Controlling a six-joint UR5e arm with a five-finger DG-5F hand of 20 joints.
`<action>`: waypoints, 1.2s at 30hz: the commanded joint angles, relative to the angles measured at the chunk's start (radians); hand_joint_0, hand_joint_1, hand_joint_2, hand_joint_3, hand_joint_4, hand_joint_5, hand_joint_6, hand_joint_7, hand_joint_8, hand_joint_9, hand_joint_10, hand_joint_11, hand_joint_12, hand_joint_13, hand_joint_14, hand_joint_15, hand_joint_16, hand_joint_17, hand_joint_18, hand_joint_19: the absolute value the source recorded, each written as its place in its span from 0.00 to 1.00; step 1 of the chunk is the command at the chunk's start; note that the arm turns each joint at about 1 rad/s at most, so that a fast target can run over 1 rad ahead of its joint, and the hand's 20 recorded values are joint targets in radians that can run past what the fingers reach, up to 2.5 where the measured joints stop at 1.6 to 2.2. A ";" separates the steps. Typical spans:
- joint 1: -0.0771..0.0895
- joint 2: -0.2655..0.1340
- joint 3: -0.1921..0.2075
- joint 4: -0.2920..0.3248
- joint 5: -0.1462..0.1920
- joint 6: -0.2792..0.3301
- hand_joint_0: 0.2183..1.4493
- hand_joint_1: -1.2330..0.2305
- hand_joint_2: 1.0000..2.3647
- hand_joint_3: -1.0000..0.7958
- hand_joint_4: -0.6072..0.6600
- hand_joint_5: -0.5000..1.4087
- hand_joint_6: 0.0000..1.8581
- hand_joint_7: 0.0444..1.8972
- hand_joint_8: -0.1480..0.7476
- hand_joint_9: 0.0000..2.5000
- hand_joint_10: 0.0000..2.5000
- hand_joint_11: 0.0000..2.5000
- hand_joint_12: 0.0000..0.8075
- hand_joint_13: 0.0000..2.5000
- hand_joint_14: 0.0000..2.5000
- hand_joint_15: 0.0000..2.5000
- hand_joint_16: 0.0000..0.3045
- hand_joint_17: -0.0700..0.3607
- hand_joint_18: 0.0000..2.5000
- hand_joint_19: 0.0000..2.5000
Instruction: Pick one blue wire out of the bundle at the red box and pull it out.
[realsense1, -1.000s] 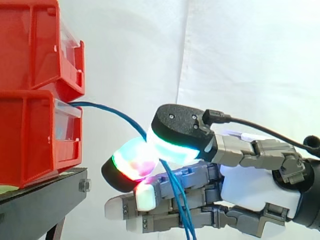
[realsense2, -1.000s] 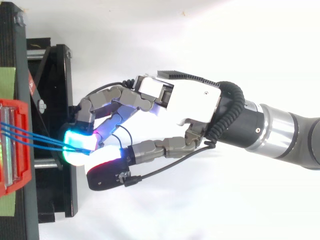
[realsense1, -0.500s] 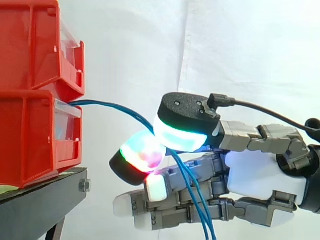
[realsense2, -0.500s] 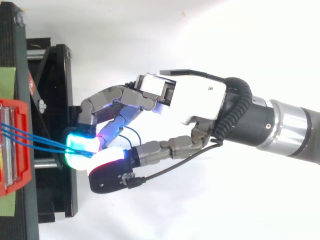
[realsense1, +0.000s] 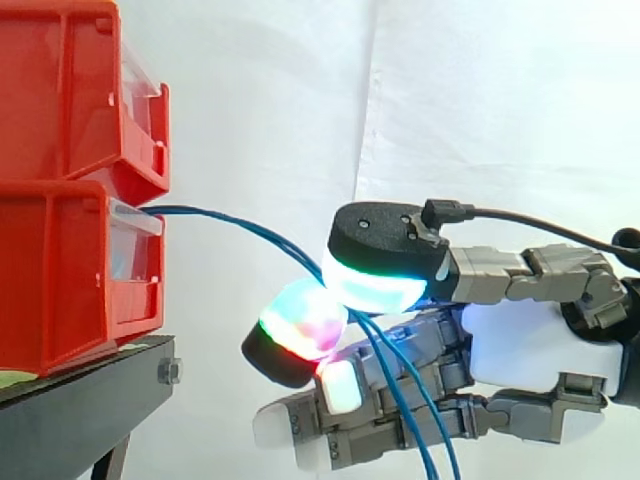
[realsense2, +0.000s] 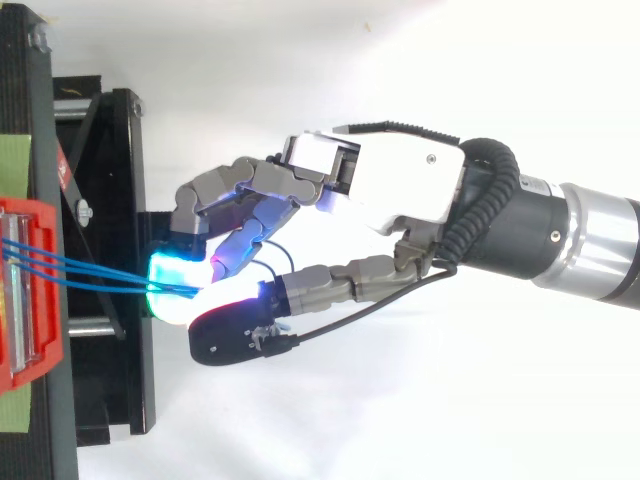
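Side view: robot hand (realsense1: 520, 345), glowing pads (realsense1: 375, 285) closed in a pinch on the blue wires (realsense1: 190, 211), near the lower red box (realsense1: 70, 270) and to its right. Strands arc from the box front into the pinch, then hang loose below it. More than one strand appears caught; you should draw level, slowly, straight away from the box. Top view: wires converge from the box over the black stand (realsense2: 110, 150) into the pads. Confirm you hold a single strand before hauling.
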 joint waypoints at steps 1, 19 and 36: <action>0.000 0.002 0.001 -0.011 -0.008 -0.003 0.26 0.44 0.13 0.46 0.69 0.19 0.44 0.53 0.56 0.41 0.00 0.19 0.49 0.26 0.00 0.09 0.23 0.52 0.17 0.12; -0.014 0.033 0.000 -0.014 -0.008 -0.012 0.28 0.49 0.01 0.39 0.64 0.19 0.44 0.55 0.50 0.39 0.01 0.21 0.41 0.24 0.00 0.11 0.17 0.44 0.12 0.14; -0.020 0.037 0.000 -0.015 -0.008 -0.017 0.30 0.31 0.01 0.44 0.63 0.17 0.47 0.52 0.49 0.36 0.01 0.22 0.41 0.24 0.00 0.11 0.18 0.44 0.14 0.12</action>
